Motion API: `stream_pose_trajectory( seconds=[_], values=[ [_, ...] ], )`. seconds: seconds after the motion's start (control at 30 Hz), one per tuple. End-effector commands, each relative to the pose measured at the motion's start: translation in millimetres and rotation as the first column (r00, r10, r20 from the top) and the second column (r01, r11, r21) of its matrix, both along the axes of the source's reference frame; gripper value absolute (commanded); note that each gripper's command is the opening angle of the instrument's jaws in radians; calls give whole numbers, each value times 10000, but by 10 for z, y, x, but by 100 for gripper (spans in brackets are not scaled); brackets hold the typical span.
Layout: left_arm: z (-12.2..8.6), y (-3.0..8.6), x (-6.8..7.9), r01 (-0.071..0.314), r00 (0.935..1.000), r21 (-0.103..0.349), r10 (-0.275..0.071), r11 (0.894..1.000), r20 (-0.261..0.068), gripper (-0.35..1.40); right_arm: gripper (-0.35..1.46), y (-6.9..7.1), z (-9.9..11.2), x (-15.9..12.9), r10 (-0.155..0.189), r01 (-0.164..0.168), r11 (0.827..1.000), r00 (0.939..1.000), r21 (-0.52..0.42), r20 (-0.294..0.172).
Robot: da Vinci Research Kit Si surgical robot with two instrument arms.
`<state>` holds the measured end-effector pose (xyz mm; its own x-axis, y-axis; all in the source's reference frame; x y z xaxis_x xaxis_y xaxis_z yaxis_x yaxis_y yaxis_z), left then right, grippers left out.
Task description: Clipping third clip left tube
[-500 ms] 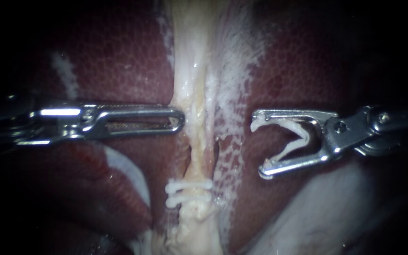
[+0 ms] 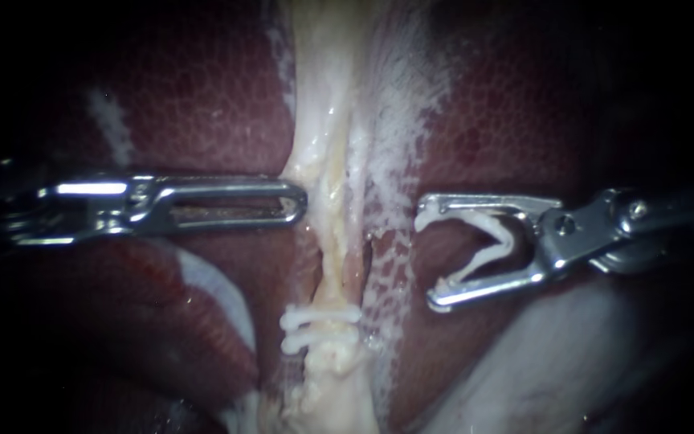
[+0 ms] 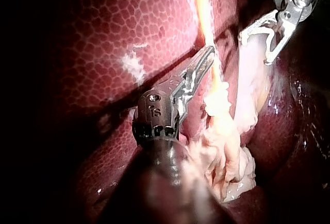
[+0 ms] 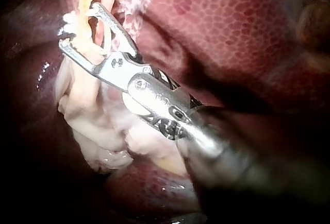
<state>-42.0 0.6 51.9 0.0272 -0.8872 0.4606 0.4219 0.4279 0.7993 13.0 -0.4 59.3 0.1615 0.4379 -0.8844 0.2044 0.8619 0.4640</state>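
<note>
Right instrument (image 2: pixel 429 255) nearer the tube (image 2: pixel 327 241), open clip (image 2: pixel 487 221) loaded, shaft level

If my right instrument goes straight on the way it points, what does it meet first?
Likely the filmy white tissue just ahead of the right instrument, whose jaws hold a clip, then the tube; depth unclear.

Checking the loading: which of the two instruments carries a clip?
The silver right instrument: an open white clip sits in it. The silver left instrument holds nothing.

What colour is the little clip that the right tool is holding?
White. The clip shows best in the endoscope view.
</note>
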Motion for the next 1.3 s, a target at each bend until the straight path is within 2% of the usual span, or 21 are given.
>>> stream_pose_trajectory(
  seconds=[0.03,0.27,0.37,0.53,0.7,1.07,1.3],
  values=[
    [-4,1,3,23,10000,6,-23,10000,58,-35,60,-4,5,5,-40,40,10000,10000,41,-5],
    [-22,3,13,169,9997,63,-170,9998,158,-35,60,-30,44,39,-105,104,9995,9999,309,35],
    [-27,3,13,169,9997,12,-169,9999,170,-35,60,-35,56,51,-151,151,9992,9999,372,24],
    [-30,2,13,151,9998,-38,-150,9999,158,-35,60,-36,64,70,-202,202,9989,9998,413,-6],
    [-30,2,14,147,9998,-38,-147,9999,160,-35,60,-36,64,89,-322,326,9986,9994,419,-101],
    [-30,1,14,147,9998,-42,-146,9999,158,-35,60,-40,56,108,-529,542,9967,9983,597,-235],
    [-29,1,14,145,9998,-45,-144,9999,159,-35,58,-37,38,110,-783,819,9915,9962,1007,-387]
  ],
)
